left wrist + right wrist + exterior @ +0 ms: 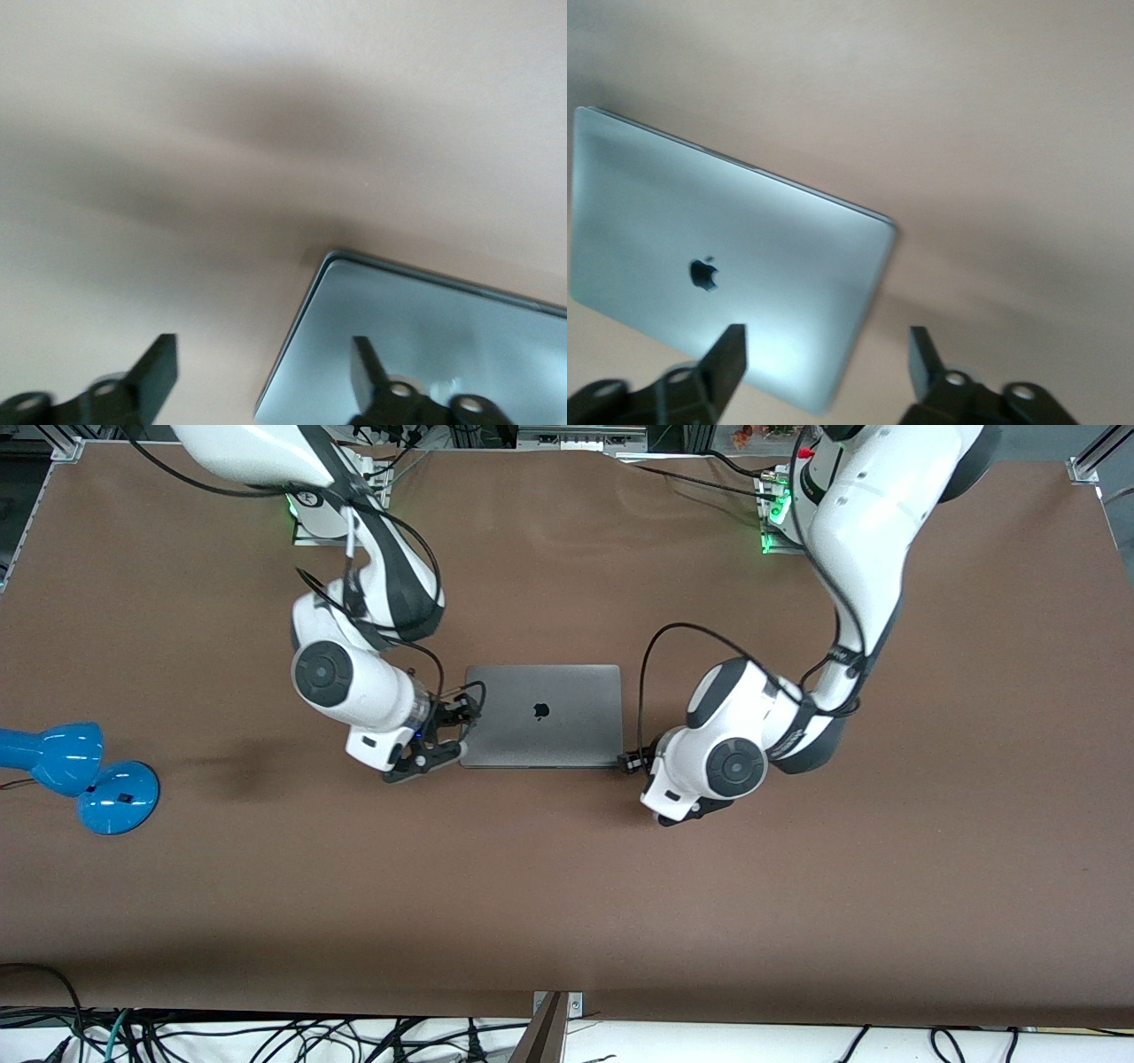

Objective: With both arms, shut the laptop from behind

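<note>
A wide brown table (567,886) fills the scene, seen from a high camera facing two white robot arms. Near the middle of the table lies the laptop (542,716), closed, its grey lid facing up with a dark apple logo in the centre. It lies flat, between the two arms' hands.

A bright blue desk lamp (80,775) sits at the right arm's end of the table, well apart from the laptop, with its round base a little nearer the front camera than its shade. Loose black cables (266,1036) trail along the table edge closest to the front camera. Nothing lies between either hand and the laptop.

The right gripper (438,735) is well above the laptop's edge toward the right arm's end of the table. Its two black fingers are spread wide and hold nothing. In the right wrist view the fingers (726,359) stand apart with a corner of the laptop (726,266) showing between and past them; they do not touch it.

The left gripper (636,762) is well above the laptop's corner toward the left arm's end, on the side nearer the front camera. In the left wrist view its fingers (158,367) are also spread wide and empty, one over bare table, the other over the corner of the grey lid (425,336). Neither touches the lid.
</note>
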You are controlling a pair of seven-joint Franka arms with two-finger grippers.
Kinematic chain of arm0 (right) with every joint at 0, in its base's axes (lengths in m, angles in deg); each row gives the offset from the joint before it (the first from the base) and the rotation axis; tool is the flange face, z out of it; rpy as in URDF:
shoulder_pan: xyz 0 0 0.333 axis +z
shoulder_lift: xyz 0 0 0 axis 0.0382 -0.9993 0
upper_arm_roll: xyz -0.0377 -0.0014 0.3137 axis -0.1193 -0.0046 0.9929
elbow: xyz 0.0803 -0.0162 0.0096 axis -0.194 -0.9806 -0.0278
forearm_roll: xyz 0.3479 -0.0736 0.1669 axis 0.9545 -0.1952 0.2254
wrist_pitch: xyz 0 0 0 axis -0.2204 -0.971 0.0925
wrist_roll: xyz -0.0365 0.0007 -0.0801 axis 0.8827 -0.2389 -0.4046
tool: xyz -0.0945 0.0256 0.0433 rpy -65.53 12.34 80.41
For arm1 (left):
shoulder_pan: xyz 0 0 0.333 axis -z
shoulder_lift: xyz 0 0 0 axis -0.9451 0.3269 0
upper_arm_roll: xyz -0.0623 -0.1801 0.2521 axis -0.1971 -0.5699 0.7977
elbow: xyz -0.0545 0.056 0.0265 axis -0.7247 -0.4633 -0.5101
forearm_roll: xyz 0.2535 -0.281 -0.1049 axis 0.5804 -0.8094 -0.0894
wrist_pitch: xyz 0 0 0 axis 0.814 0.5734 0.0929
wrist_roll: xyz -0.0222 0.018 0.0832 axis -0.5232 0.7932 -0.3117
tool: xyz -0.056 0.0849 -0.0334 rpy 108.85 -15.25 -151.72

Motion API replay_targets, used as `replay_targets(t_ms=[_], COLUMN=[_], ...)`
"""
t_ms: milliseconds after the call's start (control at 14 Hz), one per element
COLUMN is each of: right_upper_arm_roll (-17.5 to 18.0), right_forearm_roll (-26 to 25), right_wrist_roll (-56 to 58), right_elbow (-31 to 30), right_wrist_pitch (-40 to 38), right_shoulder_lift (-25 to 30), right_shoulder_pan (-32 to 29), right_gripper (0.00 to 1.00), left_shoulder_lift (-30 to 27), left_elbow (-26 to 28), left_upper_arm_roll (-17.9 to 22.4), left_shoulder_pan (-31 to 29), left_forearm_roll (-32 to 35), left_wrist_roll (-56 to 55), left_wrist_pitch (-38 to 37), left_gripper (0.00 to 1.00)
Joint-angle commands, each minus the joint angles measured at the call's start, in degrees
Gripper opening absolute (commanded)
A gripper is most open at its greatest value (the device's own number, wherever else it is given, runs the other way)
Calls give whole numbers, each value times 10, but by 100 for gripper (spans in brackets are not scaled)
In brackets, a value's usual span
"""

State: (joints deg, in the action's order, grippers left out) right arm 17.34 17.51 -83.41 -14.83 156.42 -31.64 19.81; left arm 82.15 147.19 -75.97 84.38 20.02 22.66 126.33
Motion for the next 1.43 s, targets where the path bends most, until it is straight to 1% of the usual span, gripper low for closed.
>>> replay_targets(t_ms=[0,143,286,357,500,571,714,929,1071,1214,1357], right_upper_arm_roll=[-7,-8,-7,-8,-12,-13,-13,-27,-29,-30,-30], right_forearm_roll=[-23,-44,-107,-124,-130,-132,-131,-129,-127,-122,-119], right_wrist_roll=[-23,-23,-17,-17,-27,-27,-24,-23,-23,-23,-24], right_elbow=[-12,-10,-4,-4,-3,-3,-3,-4,-4,-4,-4], right_wrist_pitch=[-52,-104,-124,-140,-168,-177,-194,-203,-208,-228,-259], right_shoulder_lift=[69,108,135,148,166,174,192,213,228,240,250], right_shoulder_pan=[-42,-76,-97,-100,-105,-114,-138,-163,-175,-183,-186], right_gripper=[100,100,100,100,100,100,100,100,100,100,100], left_shoulder_lift=[-76,-116,-155,-175,-210,-225,-267,-339,-391,-457,-494], left_elbow=[16,16,18,19,26,32,71,145,202,273,310], left_upper_arm_roll=[-1,-3,-2,-2,1,2,1,4,27,58,82], left_shoulder_pan=[-21,-52,-79,-91,-104,-102,-104,-113,-104,-90,-89], left_forearm_roll=[17,17,17,17,18,35,81,84,81,73,47], left_wrist_roll=[29,72,122,133,141,142,158,190,207,248,297], left_wrist_pitch=[-60,-109,-143,-156,-165,-168,-171,-166,-148,-115,-105], left_gripper=[100,100,100,100,100,100,100,100,100,100,100])
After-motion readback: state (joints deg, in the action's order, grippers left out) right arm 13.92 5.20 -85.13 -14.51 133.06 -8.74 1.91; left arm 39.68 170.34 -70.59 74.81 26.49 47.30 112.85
